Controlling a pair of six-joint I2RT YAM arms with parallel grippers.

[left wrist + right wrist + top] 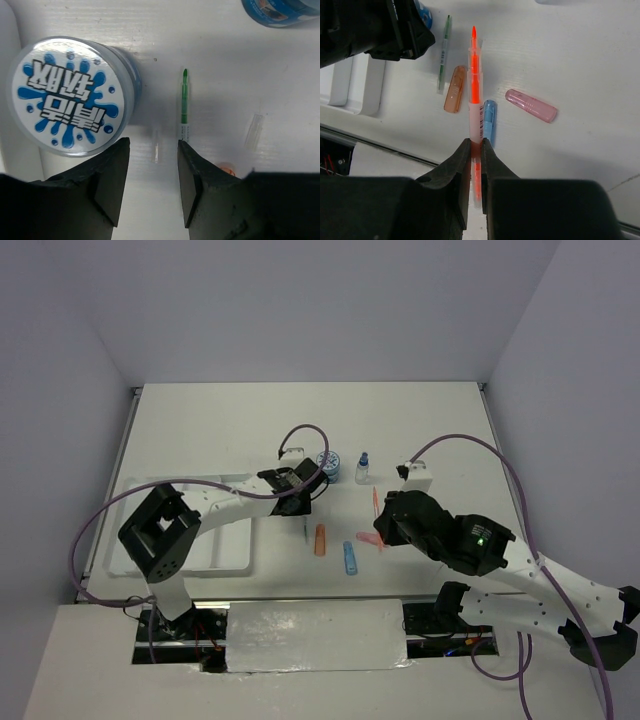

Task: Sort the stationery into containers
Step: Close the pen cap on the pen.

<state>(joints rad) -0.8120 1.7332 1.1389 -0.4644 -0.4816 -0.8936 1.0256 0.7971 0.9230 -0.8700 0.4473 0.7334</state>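
White table, tray at nine o'clock, nothing visibly sorted yet. Right gripper clamps the orange pen; left gripper gapes, unloaded.

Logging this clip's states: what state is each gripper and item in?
left gripper: open, empty.
right gripper: shut on orange pen.
pot beside left gripper: upright, lidded.
green pen: lying loose.
orange marker: lying loose.
blue marker: lying loose.
pink tube: lying loose.
bottle: upright, capped.

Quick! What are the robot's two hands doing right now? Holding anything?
Left gripper: open, holding nothing.
Right gripper: shut on the orange pen.
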